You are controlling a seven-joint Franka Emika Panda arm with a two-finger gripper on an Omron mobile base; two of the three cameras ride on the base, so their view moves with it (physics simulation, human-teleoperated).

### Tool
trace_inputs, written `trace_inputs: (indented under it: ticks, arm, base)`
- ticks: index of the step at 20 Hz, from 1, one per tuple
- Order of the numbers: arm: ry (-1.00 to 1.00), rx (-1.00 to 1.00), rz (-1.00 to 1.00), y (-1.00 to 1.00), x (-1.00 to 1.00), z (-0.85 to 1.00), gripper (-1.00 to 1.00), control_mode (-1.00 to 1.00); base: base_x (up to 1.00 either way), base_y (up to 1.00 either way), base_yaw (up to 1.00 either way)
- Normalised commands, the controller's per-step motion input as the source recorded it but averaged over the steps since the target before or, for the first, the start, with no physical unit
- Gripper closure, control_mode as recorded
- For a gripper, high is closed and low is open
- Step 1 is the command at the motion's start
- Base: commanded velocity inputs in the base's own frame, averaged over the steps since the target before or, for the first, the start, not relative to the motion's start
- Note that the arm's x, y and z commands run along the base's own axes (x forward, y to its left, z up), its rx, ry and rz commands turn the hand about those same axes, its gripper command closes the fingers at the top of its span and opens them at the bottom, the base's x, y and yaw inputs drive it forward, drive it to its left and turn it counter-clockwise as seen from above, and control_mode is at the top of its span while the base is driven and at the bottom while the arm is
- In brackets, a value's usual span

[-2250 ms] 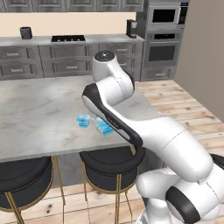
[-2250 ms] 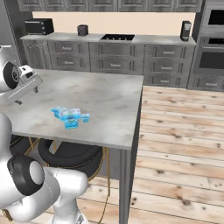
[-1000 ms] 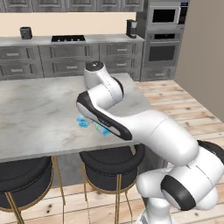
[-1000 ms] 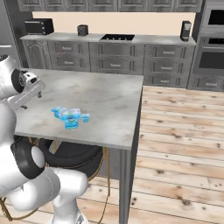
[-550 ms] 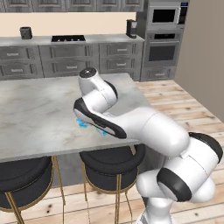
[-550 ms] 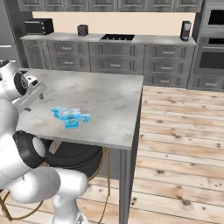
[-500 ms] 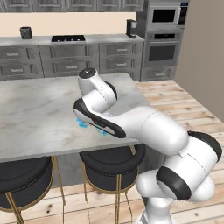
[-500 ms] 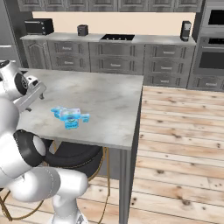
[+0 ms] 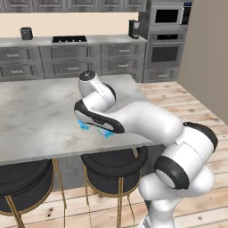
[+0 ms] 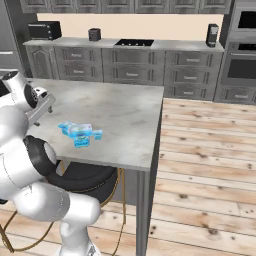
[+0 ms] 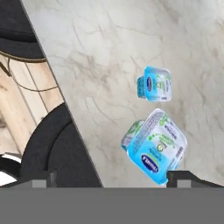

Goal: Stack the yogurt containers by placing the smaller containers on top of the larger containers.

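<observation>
Large pack: squarish light-blue and white yogurt pack [image 11: 155, 147] lies on the grey marble counter [image 11: 113, 52], near its stool-side edge, just ahead of the gripper [image 11: 109, 177].
Small cup: tiny light-blue yogurt cup [image 11: 155, 84] beside it, apart.
Gripper: spread wide, empty, above.

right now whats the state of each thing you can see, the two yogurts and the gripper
smaller yogurt cup: resting on the counter, not stacked, apart from the larger pack
larger yogurt pack: on the counter, lid on, nothing on top
gripper: above the counter, open, holding nothing
counter: carries both yogurts near its front edge
</observation>
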Motion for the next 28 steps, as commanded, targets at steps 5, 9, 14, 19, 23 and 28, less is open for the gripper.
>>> trace_inputs:
  ticks: [5,9,14,19,23,28]
  arm:
    - [0.0,0.0,0.03,0.18,0.16,-0.21,-1.0,-1.0]
    - [0.0,0.0,0.02,0.12,0.16,-0.18,-1.0,-1.0]
    - [0.0,0.0,0.02,0.06,0.22,-0.12,-1.0,-1.0]
    - [0.0,0.0,0.03,0.02,0.26,-0.08,-1.0,-1.0]
    - [0.0,0.0,0.02,0.0,0.26,-0.1,-1.0,-1.0]
    - [0.0,0.0,0.0,0.0,0.24,-0.15,-1.0,-1.0]
  base:
    - [0.0,0.0,0.0]
    - [0.0,0.0,0.0]
    - [0.0,0.0,0.0]
    - [0.0,0.0,0.0]
    - [0.0,0.0,0.0]
    - [0.0,0.0,0.0]
